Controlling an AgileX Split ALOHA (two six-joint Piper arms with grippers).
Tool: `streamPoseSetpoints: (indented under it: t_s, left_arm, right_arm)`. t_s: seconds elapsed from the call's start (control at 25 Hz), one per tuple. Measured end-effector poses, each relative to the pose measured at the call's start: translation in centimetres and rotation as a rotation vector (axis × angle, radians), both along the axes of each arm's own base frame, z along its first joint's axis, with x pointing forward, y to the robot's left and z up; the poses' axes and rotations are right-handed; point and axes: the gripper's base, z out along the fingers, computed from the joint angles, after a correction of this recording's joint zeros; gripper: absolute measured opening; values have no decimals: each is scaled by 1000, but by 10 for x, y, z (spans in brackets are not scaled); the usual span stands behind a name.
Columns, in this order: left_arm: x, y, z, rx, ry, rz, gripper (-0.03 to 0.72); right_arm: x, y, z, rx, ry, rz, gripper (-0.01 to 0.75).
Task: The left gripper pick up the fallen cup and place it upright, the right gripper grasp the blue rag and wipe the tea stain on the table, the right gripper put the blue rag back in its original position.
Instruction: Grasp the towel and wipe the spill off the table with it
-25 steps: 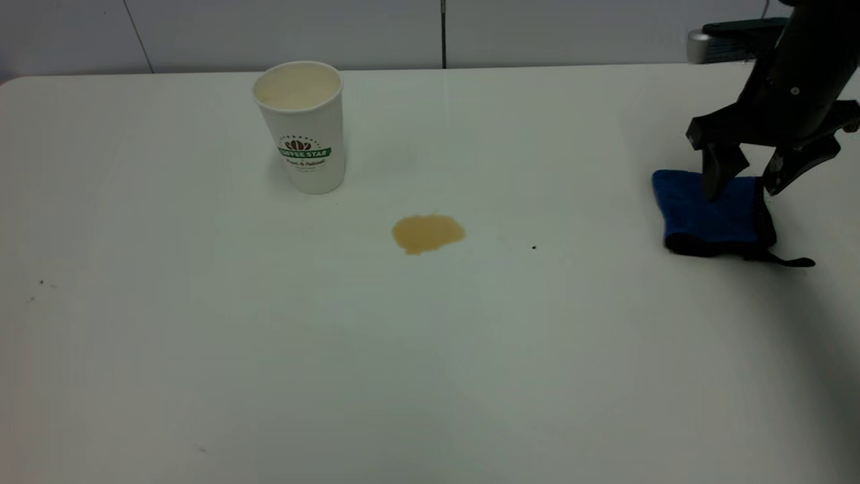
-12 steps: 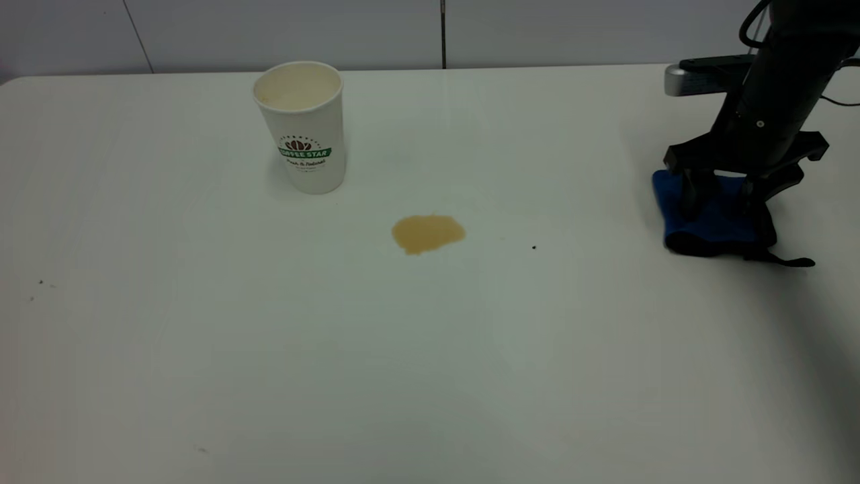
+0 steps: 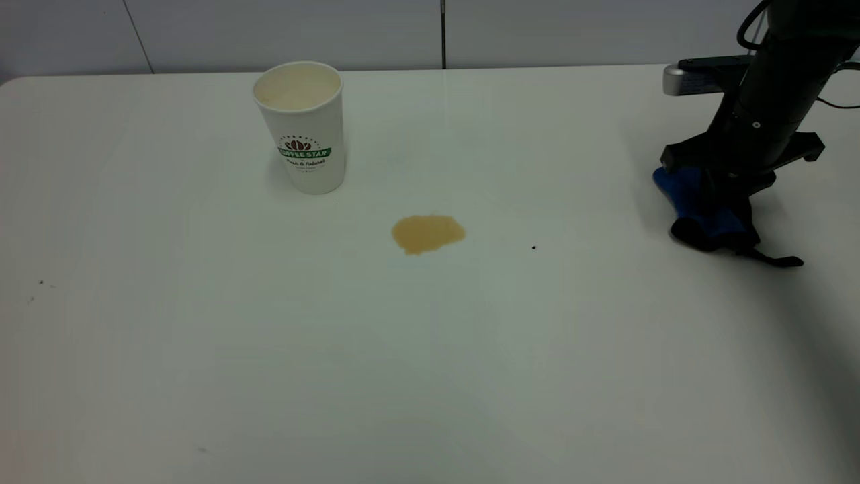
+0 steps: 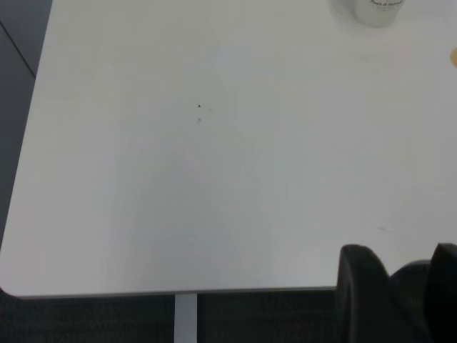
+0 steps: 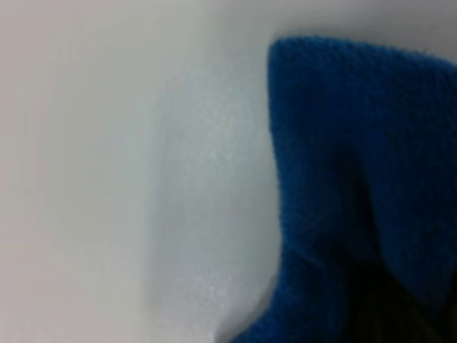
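The cup (image 3: 304, 128) stands upright at the back left of the table (image 3: 269, 349); its base also shows in the left wrist view (image 4: 375, 10). The tea stain (image 3: 427, 233) lies in the middle of the table, right of and nearer than the cup. At the far right my right gripper (image 3: 716, 202) points down and is shut on the blue rag (image 3: 704, 214), which is bunched between its fingers with its black loop tail trailing on the table. The rag fills the right half of the right wrist view (image 5: 357, 143). My left gripper (image 4: 403, 286) is parked off the table's near-left edge, with its fingers apart and empty.
A few tiny dark specks dot the table, one (image 3: 534, 247) between the stain and the rag. The grey wall runs behind the table's far edge. The table's rounded corner (image 4: 11, 286) shows in the left wrist view.
My right gripper came down over the flat rag and shut on it. The rag is now bunched narrower between the fingers. The cup and the stain have not moved.
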Motion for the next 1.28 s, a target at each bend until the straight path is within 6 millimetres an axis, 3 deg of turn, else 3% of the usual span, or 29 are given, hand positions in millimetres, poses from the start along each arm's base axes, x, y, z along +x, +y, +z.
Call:
streamPoseSetpoints:
  t_s: [0.12,0.2,0.6,0.8,1.0,1.28]
  left_arm:
    - [0,0,0,0,0,0,239]
    - [0,0,0,0,0,0,239]
    - [0,0,0,-1,0,1,239]
    - [0,0,0,-1,0,1,239]
    - [0,0,0,-1,0,1,239]
    - [0,0,0,-1,0,1,239]
  right_arm:
    - [0,11,0,-7,0,36,62]
    - [1,29,1,-4,-4,74,62]
    - [-14,175,9,57,-33,328,62]
    - [-16,227,22,85,-91,417,62]
    - [-8,244,19,96,-101,432,62]
    - [7,234,9,69,-57,382,62]
